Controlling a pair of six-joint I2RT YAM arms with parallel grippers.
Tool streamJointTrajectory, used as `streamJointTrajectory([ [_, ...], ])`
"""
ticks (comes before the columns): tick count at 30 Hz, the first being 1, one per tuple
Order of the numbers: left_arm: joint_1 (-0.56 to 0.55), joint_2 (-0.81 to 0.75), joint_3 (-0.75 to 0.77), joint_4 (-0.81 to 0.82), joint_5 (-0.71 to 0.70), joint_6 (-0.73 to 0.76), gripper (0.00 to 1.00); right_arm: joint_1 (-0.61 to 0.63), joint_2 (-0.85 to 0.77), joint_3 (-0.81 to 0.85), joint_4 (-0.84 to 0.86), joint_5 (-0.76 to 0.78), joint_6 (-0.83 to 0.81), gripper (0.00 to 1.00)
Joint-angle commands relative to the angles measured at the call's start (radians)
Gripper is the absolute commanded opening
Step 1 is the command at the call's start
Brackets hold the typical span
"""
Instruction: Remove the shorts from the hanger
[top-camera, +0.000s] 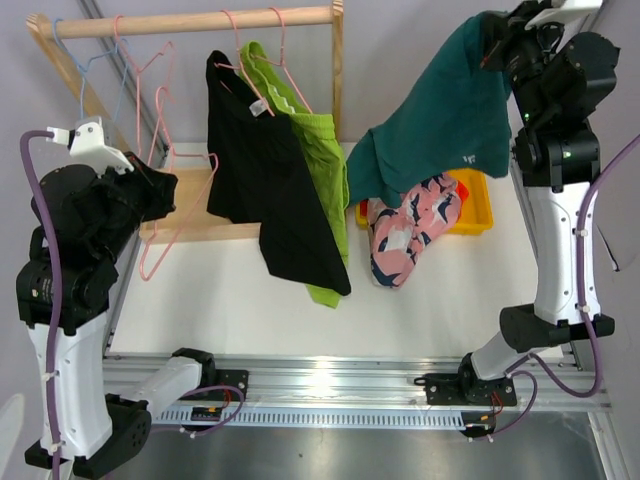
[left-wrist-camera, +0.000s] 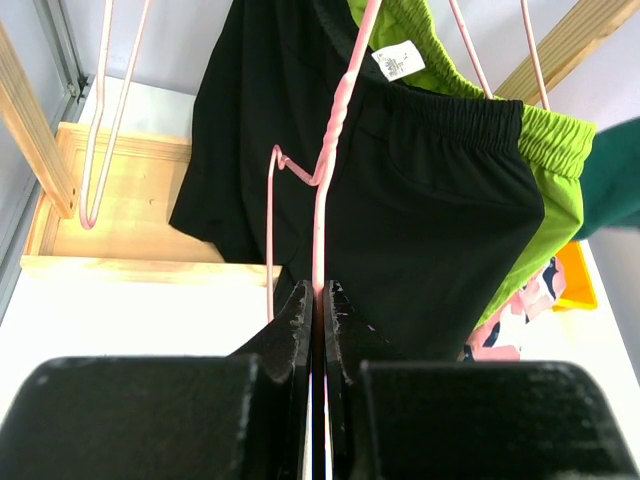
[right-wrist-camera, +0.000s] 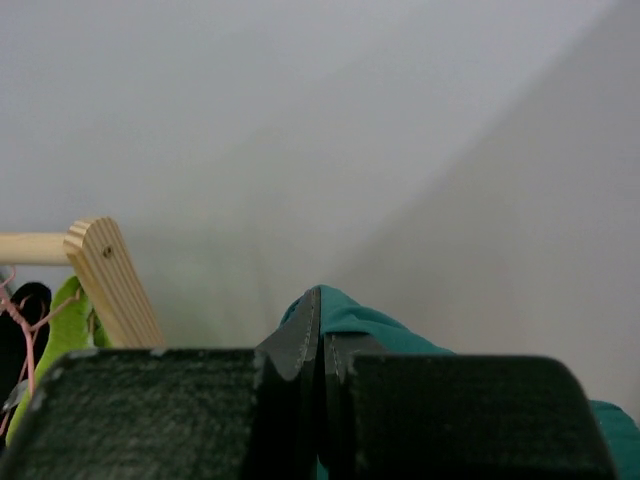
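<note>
High rear overview — two close wrist views, seemingly sharing the rack (top-camera: 200, 20)

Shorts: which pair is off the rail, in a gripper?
The teal pair, pinched by the right gripper; the black pair and lime pair hang from the rail.

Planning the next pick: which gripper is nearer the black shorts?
Left. The left gripper pinches a pink hanger right in front of the black shorts. The right gripper is high on the far side, beyond the green shorts, holding the teal shorts.
</note>
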Motion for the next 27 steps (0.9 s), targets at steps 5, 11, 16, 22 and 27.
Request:
streamJointTrajectory([
  [5,0.006,-0.003,-0.034,0.082,0.002,0.003,0.00,-0.006,-0.205,-0.477,0.296,-0.069,0.102,0.00],
  [11,0.006,0.006,-0.014,0.068,-0.021,0.014,0.00,-0.023,-0.281,-0.933,0.520,-0.088,0.173,0.00],
  [16,0.006,0.038,0.053,0.029,-0.059,0.039,0.00,-0.025,-0.284,-1.138,0.667,-0.107,0.227,0.00],
  [22,0.006,0.073,0.125,0.007,-0.068,0.037,0.00,-0.057,-0.188,-1.166,0.711,-0.141,0.271,0.00],
  [27,0.006,0.098,0.176,-0.008,-0.062,0.023,0.00,-0.155,-0.076,-1.033,0.639,-0.144,0.381,0.00],
])
